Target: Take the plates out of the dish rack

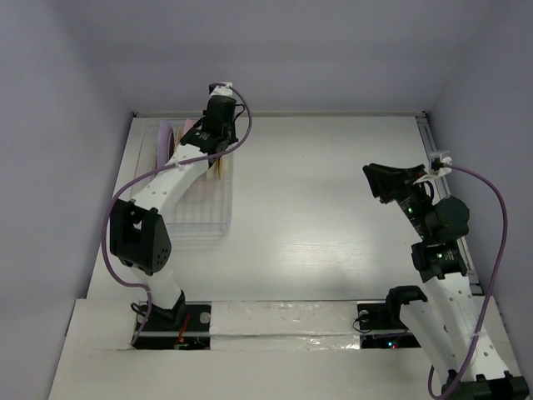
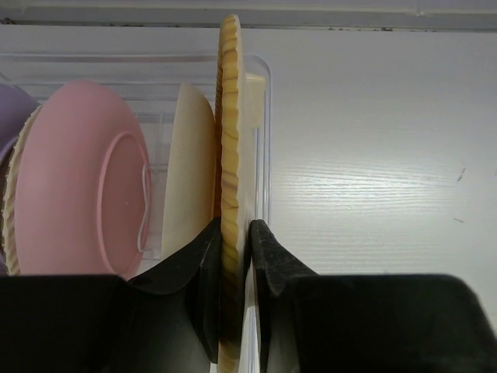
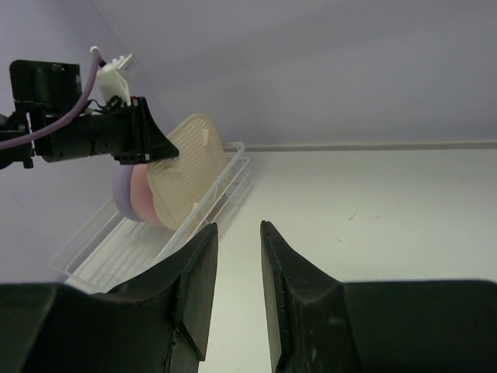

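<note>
The clear dish rack (image 1: pixel 204 208) lies at the back left of the table. Purple (image 2: pixel 9 116), pink (image 2: pixel 78 179) and cream (image 2: pixel 190 171) plates stand on edge in it. My left gripper (image 2: pixel 233 229) is shut on the rim of the textured beige plate (image 2: pixel 230 116), which stands upright at the rack's right wall; its jaws press both faces. In the top view the left gripper (image 1: pixel 218 157) is over the rack's far end. My right gripper (image 3: pixel 238 225) is open and empty, held above the table at the right (image 1: pixel 376 182), facing the rack (image 3: pixel 116 249).
The table's back wall and left side wall stand close around the rack. A rail (image 1: pixel 433 158) runs along the table's right edge. A ribbed rim of another plate (image 2: pixel 9 210) shows left of the pink one.
</note>
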`<state>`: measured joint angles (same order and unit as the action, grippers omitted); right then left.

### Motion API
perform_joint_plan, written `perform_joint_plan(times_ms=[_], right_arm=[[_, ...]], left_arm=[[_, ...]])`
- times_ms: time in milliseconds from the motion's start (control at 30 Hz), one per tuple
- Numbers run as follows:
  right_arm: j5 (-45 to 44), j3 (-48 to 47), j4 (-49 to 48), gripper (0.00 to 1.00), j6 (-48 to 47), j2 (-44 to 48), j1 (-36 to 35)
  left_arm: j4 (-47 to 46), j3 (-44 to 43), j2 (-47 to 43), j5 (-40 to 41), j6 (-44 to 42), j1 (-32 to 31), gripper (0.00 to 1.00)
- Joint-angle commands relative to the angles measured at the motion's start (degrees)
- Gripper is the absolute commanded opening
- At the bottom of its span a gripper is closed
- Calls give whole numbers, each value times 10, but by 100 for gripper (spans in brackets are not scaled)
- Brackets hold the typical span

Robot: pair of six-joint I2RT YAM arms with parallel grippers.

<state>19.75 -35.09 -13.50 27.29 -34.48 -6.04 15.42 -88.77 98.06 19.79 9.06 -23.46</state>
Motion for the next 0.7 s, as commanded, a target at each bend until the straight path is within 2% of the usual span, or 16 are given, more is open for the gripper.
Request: perform_joint_plan(times_ms=[0,333,500,633,667], right_arm=[[11,-21,-17,35,3,-1,2],[13,-21,-21,35,3,-11,2],[10,-21,-21,35,3,-14,2],[-10,-22,-11,35,0,-8,2],[-13,-22,-7,32,1,-7,2]], left_arm=[[-36,-37,-58,47,-13,-1,0],[-102,36,-132,60,-10,-1,0],[-116,26,-172,47,-11,-1,0],[-105,-3,-184,57,-37,-25,0],[-104,-8,-186,56,-40,-32,0]])
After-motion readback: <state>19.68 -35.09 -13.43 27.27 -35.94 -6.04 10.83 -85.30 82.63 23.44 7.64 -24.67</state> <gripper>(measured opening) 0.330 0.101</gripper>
